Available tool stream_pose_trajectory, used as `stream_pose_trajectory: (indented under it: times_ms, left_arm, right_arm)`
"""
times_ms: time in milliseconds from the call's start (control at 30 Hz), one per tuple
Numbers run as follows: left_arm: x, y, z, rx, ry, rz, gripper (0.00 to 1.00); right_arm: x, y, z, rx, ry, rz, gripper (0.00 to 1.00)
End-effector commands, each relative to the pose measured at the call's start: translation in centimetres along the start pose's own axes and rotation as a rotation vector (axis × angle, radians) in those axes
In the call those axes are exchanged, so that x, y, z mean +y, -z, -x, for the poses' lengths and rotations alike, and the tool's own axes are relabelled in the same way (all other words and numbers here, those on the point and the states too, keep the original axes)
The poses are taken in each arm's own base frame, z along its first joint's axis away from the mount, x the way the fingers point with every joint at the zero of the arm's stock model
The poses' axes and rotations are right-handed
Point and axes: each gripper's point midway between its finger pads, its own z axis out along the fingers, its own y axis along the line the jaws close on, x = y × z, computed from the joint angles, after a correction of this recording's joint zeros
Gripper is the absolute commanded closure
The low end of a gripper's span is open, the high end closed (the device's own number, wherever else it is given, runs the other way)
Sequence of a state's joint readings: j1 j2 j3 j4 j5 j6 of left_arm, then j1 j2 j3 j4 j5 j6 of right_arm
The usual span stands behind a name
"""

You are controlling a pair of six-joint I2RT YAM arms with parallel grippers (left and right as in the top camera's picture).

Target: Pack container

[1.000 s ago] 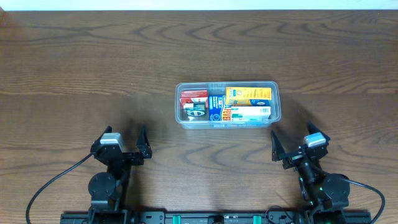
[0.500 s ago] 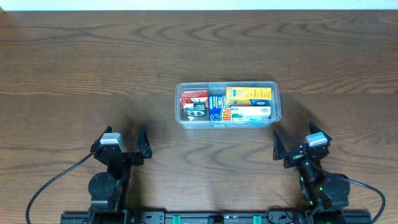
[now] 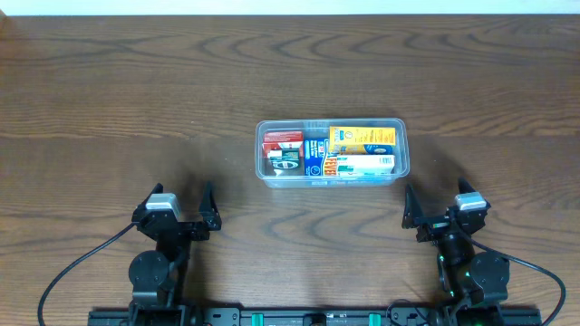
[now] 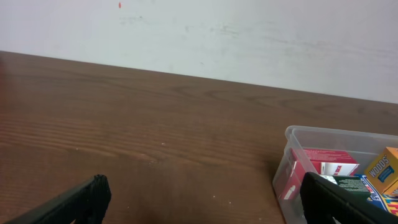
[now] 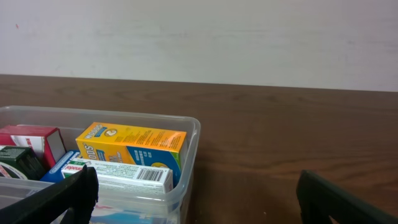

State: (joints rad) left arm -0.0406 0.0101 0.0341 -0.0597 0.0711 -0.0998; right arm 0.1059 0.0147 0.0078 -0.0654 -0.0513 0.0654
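The clear plastic container [image 3: 404, 154] sits in the middle of the table, filled with small boxes: a yellow box [image 3: 362, 139], a white box [image 3: 362, 166], a blue one [image 3: 314, 156] and red ones [image 3: 282, 140]. My left gripper [image 3: 184, 210] is open and empty at the near left. My right gripper [image 3: 438, 210] is open and empty at the near right, just below the container's right end. The container also shows in the left wrist view [image 4: 291, 163] and the right wrist view [image 5: 189, 155], with the yellow box [image 5: 130, 144].
The wooden table [image 3: 136, 100] stretches around the container. A white wall [image 4: 199, 37] runs behind its far edge. Cables [image 3: 72, 272] trail from both arm bases at the near edge.
My right gripper has moved slightly to the right. The left arm and the container have not moved.
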Motion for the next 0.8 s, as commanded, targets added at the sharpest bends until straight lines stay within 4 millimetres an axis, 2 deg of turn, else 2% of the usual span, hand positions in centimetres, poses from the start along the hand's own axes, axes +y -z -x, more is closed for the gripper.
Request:
stream_pose_trajectory:
  times_ms: [0,767]
  left_arm:
    - [0.32,-0.1,-1.48,0.045,-0.012,0.009,0.02]
    - [0.32,-0.1,-1.48,0.044,-0.012,0.009,0.02]
  right_arm:
    - [-0.44,0.04,-0.02,-0.003,-0.017,-0.022,0.01]
    - [-0.44,0.04,-0.02,-0.003,-0.017,-0.022,0.01]
